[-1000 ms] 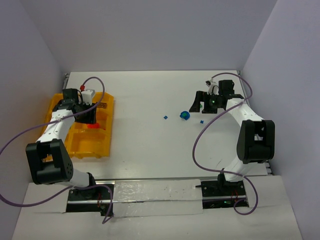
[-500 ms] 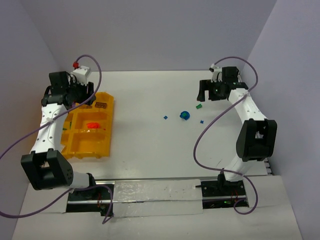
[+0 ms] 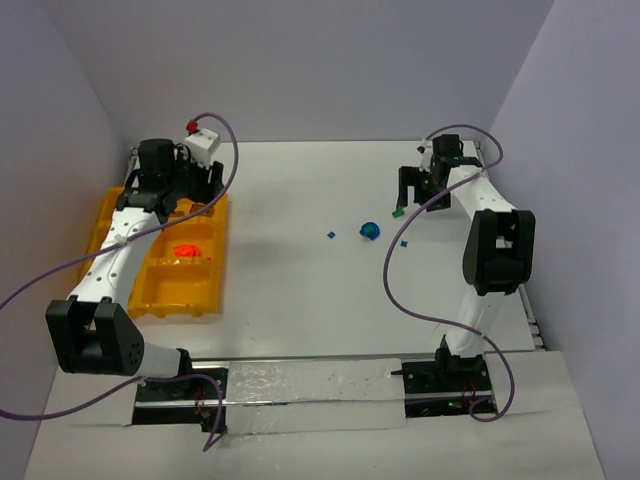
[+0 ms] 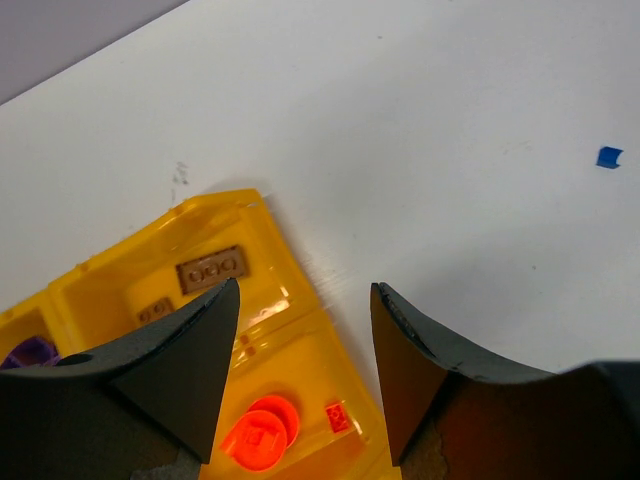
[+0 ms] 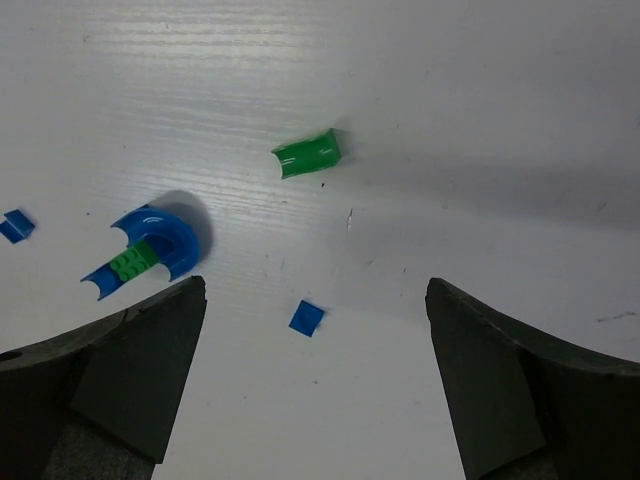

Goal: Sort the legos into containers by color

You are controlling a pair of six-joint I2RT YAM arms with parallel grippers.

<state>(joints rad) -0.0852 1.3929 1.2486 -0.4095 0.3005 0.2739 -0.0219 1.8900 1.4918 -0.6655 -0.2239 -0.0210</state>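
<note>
green brick is lying loose on the tabletop, with a blue arch and a blue chip nearby, all well apart from the tray. right pincer is hovering over them, released and empty; left pincer is gaping, empty, above the tray's corner. bits this tiny are likely to skate away under an off-centre pinch.

The tray is glossy, translucent yellow-orange plastic that catches highlights. The desk is matt white, faintly streaked and scuffed. The green curved lego and the blue arch are smooth, shiny plastic. The right tool's fingers look matt black.
</note>
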